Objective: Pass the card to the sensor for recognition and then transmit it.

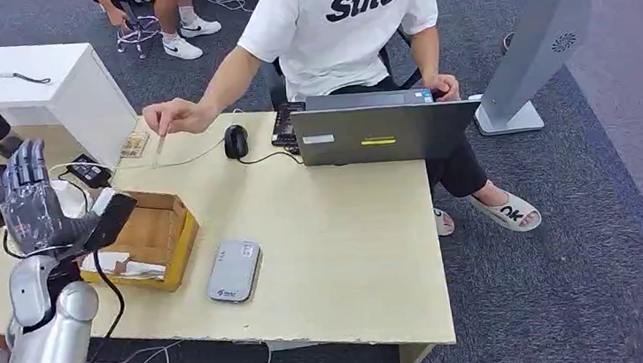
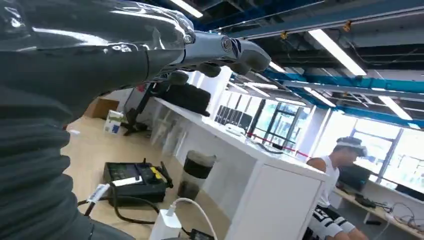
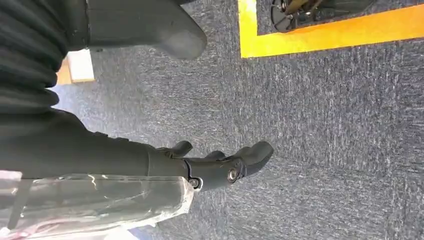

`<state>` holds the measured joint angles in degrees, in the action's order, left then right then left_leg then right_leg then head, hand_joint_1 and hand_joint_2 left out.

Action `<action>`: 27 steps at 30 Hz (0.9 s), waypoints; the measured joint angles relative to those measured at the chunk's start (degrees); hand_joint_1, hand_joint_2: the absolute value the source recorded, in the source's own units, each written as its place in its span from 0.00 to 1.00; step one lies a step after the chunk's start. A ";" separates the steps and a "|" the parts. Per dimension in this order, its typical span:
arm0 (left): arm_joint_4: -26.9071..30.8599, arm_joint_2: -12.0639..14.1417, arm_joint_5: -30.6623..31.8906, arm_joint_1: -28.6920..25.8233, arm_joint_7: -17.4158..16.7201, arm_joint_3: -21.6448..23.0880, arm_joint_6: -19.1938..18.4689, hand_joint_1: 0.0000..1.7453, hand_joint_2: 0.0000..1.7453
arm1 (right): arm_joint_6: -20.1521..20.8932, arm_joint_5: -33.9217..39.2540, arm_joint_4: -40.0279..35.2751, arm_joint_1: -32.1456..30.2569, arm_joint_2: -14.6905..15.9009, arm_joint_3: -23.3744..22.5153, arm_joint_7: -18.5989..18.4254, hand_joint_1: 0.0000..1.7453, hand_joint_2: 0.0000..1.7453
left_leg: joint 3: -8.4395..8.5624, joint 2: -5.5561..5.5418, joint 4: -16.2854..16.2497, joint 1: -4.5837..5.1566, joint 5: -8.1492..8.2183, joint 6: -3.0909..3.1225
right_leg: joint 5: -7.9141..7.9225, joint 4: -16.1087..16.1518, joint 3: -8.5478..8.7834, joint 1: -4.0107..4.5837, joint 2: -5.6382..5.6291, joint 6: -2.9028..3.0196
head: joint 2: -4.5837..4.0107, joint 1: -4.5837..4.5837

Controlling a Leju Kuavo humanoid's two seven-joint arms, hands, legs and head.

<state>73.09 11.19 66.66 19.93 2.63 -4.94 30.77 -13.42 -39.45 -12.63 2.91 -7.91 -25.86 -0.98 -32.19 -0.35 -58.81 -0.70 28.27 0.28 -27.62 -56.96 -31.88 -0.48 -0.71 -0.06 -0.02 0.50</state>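
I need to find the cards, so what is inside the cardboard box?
White paper-like pieces lie at the near end of the cardboard box. The left hand covers its left part, so any cards there are hidden.

Person's [image 1: 339,29] head beyond the top edge; cardboard box [image 1: 159,237] contents partly behind the arm.

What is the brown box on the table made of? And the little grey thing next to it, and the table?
The open brown box looks like cardboard: matte tan walls with folded flaps. The flat grey rounded sensor device beside it looks like smooth plastic, with a soft sheen and moulded corners. The pale beige table looks like wood-grain laminate board, faintly streaked, with a thin edge; whether it is solid wood cannot be told.
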 joint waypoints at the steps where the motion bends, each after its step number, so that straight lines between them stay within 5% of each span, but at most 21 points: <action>1: 0.00 0.00 0.62 0.25 -0.45 0.73 0.00 0.00 1.00 | 0.06 0.00 0.00 0.00 0.00 0.00 -0.02 0.00 1.00 | -0.01 0.00 0.00 0.00 0.00 0.00 | 0.00 0.00 0.00 0.00 0.00 0.00 | 0.00 0.00; 27: -1.25 0.02 8.53 2.94 -3.26 8.09 0.28 0.00 1.00 | 0.15 -1.03 0.46 -0.14 0.02 0.00 -0.79 0.00 1.00 | -0.04 0.04 0.00 0.00 0.00 0.00 | 0.01 -0.02 -0.06 0.00 -0.04 0.01 | 0.00 0.00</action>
<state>71.84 11.21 75.19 22.88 -0.63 3.15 31.06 -13.27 -40.48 -12.17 2.77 -7.89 -25.86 -1.77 -32.23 -0.31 -58.81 -0.71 28.27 0.28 -27.61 -56.97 -31.94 -0.47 -0.75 -0.05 -0.02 0.50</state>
